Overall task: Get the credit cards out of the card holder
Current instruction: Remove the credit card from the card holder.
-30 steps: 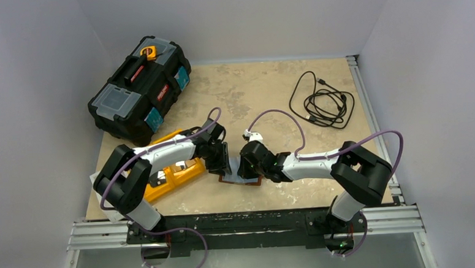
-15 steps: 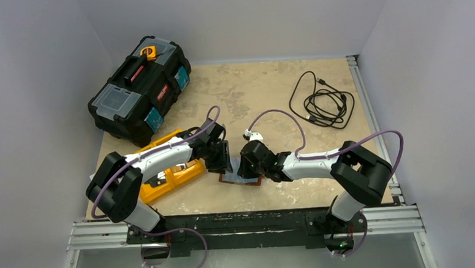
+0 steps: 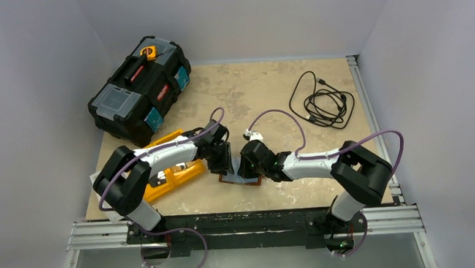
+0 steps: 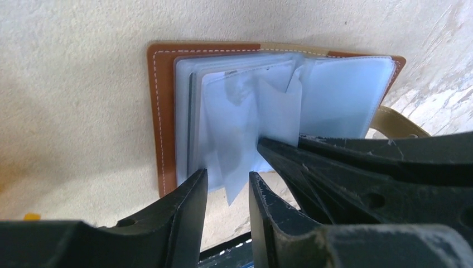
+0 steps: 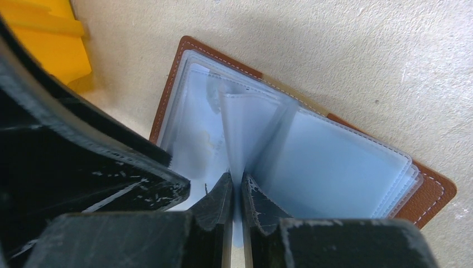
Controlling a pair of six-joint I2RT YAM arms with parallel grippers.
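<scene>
Overhead view, wrist close-ups sharing card holder (image 4: 162,111)

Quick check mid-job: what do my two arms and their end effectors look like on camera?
Both arms match: the left arm and right arm have white links between bulky black joints, each trailed by a looping purple cable. The left end effector and right end effector have black tapered fingers, scuffed with pale scratches.

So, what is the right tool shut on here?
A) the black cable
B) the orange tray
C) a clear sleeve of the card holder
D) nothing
C: the right wrist view shows the right tool pinching an upright clear sleeve of the open card holder.
</scene>
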